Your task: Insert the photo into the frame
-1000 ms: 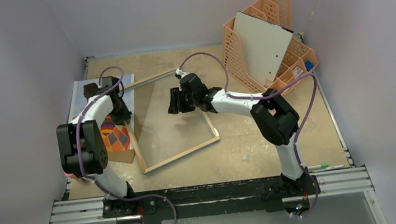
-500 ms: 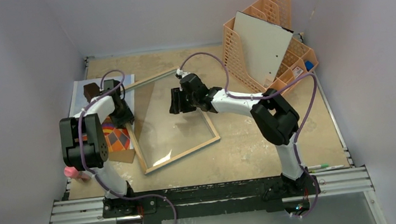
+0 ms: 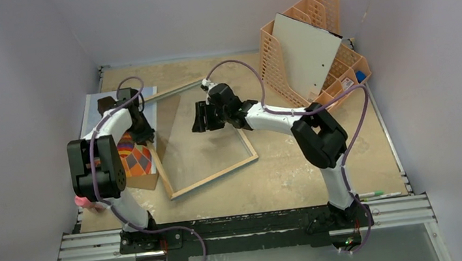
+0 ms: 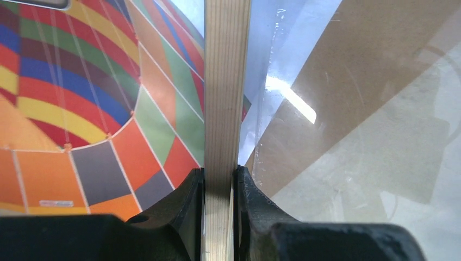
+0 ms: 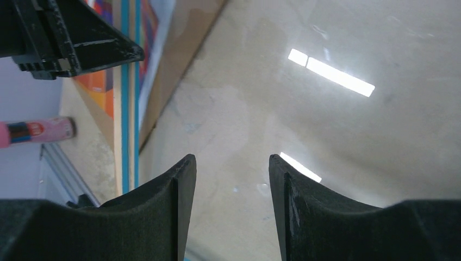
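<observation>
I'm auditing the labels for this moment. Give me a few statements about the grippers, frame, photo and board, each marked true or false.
1. The left gripper is clamped on the frame's wooden rim. True.
2. The right gripper holds the photo. False: it is open and empty.
3. The photo already sits inside the frame. False: it lies face up, mostly left of the frame's rim.
4. A grey-white board leans in the orange organiser. True.

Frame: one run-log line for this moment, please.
left gripper: shut on frame rail | right gripper: open, empty, over glass | photo: flat beside rail, not inserted
</observation>
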Motion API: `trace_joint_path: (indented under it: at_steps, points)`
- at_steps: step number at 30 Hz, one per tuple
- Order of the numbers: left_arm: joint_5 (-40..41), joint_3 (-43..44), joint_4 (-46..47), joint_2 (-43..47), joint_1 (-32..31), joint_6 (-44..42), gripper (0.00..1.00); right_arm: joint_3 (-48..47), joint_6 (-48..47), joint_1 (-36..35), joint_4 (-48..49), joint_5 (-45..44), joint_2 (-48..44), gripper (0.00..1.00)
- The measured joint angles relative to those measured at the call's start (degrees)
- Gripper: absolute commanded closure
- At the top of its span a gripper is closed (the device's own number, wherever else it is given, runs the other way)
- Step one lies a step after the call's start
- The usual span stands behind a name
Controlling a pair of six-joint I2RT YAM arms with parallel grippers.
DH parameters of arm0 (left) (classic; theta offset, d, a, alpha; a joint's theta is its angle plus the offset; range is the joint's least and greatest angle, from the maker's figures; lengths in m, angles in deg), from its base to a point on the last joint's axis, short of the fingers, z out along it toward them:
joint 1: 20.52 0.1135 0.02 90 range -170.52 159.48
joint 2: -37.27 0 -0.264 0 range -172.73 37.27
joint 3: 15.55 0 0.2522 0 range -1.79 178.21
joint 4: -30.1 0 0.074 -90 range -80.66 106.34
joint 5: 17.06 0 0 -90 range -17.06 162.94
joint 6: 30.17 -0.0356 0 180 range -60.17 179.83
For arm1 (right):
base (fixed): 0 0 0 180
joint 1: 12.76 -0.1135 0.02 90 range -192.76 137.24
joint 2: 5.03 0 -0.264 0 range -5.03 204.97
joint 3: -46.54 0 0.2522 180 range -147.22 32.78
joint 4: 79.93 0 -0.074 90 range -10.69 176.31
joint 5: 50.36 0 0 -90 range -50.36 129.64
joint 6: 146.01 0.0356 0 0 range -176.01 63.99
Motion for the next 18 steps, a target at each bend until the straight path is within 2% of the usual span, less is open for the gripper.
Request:
trace_joint_path:
  at_steps: [8,18]
  points:
    - [1.27,4.04,-5.6,5.22,0.0,-1.49,1.0,-5.38,2.51,-0.76,5.77,7.89,5.4,0.46]
    - [-0.11,4.42,-8.15,8.57,0.0,-3.04,1.0,-11.43,4.46,-3.45,7.52,10.64,14.86,0.46]
